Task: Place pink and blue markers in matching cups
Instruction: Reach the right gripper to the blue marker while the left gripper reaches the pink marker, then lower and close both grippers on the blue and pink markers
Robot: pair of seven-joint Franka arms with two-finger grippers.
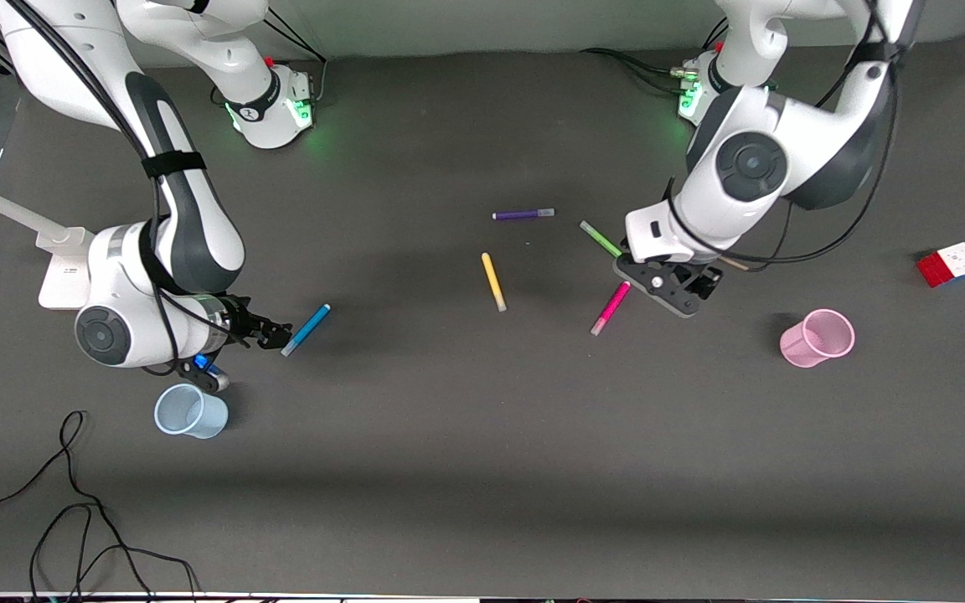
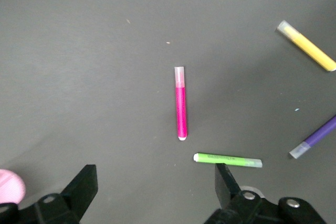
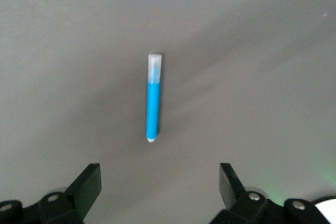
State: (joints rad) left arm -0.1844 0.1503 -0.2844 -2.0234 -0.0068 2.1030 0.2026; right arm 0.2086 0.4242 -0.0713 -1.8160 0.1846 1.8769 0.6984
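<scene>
Markers lie flat on the desk: pink marker (image 1: 611,308) just beside the left end effector (image 1: 673,289), blue marker (image 1: 307,329) just beside the right end effector (image 1: 269,332). Both end effectors hang low with fingers spread wide, holding nothing. Pink cup (image 1: 817,337) stands toward the left arm's end, blue cup (image 1: 190,411) toward the right arm's.

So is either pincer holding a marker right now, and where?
Neither. Both pincers are open and empty: left pincer by the pink marker, right pincer by the blue marker.
</scene>
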